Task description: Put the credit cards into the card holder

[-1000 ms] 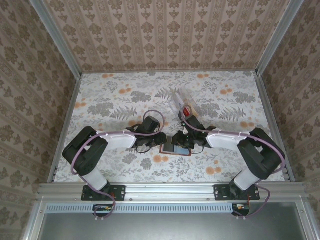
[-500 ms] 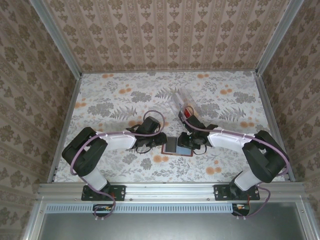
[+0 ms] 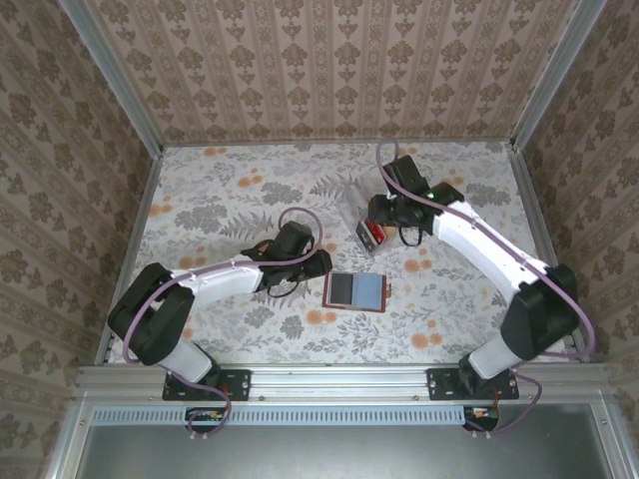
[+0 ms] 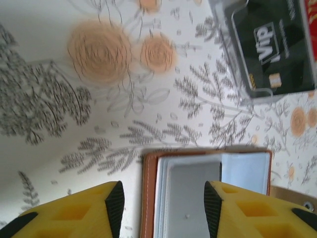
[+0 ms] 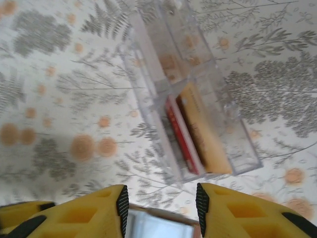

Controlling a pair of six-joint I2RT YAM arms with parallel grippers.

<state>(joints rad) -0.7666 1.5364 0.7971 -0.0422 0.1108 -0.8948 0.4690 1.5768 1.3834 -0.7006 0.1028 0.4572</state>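
A floral-print bench [image 3: 220, 210] is seen from above, with patterned walls on three sides. The holder [image 3: 356, 290] lies open and flat near the middle of the bench. It has a brown edge around one dark half and one pale half.

The left claw [image 3: 318, 265] sits low just to the left of the holder. From overhead it appears not to touch it. Its yellow fingers [image 4: 74, 218] are moderately apart with nothing gripped between them. In the left wrist view the open holder lies on the bench beyond the gap.

Behind the holder, toward the far wall, a clear box [image 3: 361, 212] stands on the bench with the cards [image 3: 371, 236] inside it. The right claw [image 3: 383, 212] hovers over the box with its arm stretched far forward. Its fingers [image 5: 89, 218] are also moderately apart and empty.

In the right wrist view, a red card [image 5: 181, 139] and an orange card [image 5: 203, 134] stand on edge side by side in the box's nearer compartment. The left wrist view shows a dark card [image 4: 277, 49] marked "VIP" behind the box's clear wall.
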